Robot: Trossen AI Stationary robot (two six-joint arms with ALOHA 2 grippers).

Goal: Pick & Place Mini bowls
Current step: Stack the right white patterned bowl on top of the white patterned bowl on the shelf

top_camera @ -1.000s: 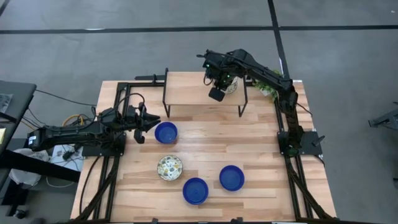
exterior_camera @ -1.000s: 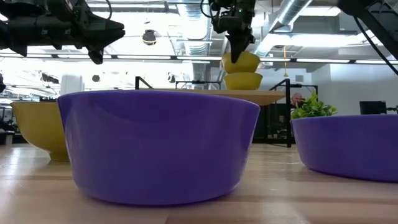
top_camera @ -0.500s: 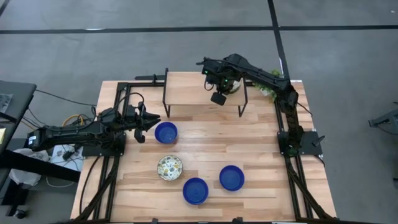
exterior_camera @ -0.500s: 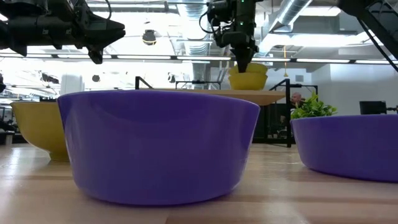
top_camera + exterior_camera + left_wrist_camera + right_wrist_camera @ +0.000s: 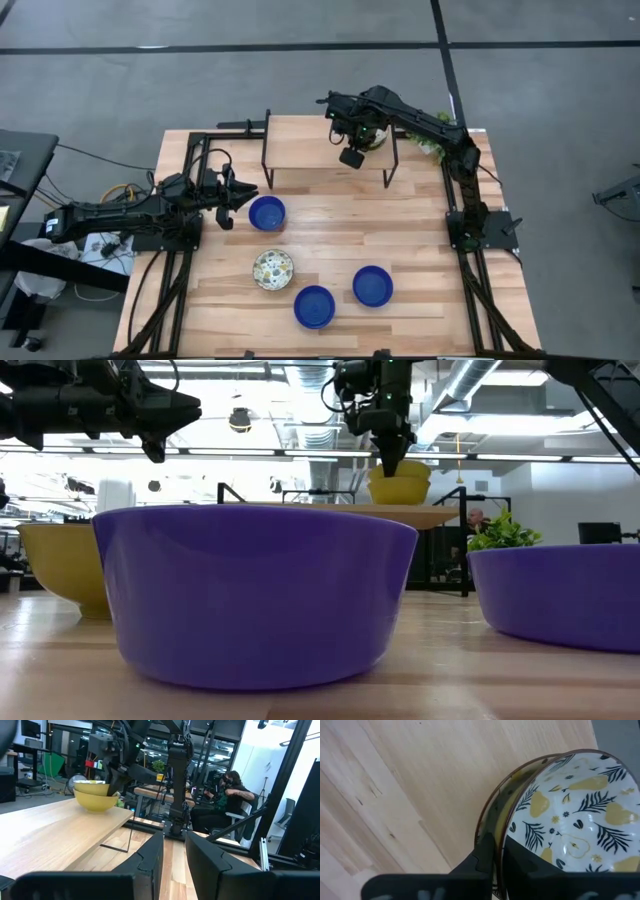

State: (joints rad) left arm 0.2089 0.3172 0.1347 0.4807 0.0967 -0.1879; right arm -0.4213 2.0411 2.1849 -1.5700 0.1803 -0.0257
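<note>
Right gripper (image 5: pixel 352 150) up at the raised wooden shelf (image 5: pixel 300 150) at the far side of the bench (image 5: pixel 420 250), fingers clamped over the rim of a patterned bowl (image 5: pixel 575 815): one finger inside, one outside, the rim pinched between. Bowl white inside with yellow pears and dark leaves, yellow on the outside, nested in a second yellow bowl (image 5: pixel 400 490) resting on the shelf, near its right end by a small green plant (image 5: pixel 503 532).

Left gripper (image 5: pixel 238 196) hovering over the left part of the bench, fingers spread, nothing between them, just beside a blue bowl (image 5: pixel 267 213).

Further bowls out on the bench: a patterned bowl with floral speckles (image 5: pixel 273 269) below the first blue one, then two more blue bowls, one near the front edge (image 5: pixel 314 306) and one to its right (image 5: pixel 372 286), all apart from each other. From table height, front blue bowl (image 5: pixel 255 595) filling most of the picture.

Seated person (image 5: pixel 231 790) in the room beyond the bench.
</note>
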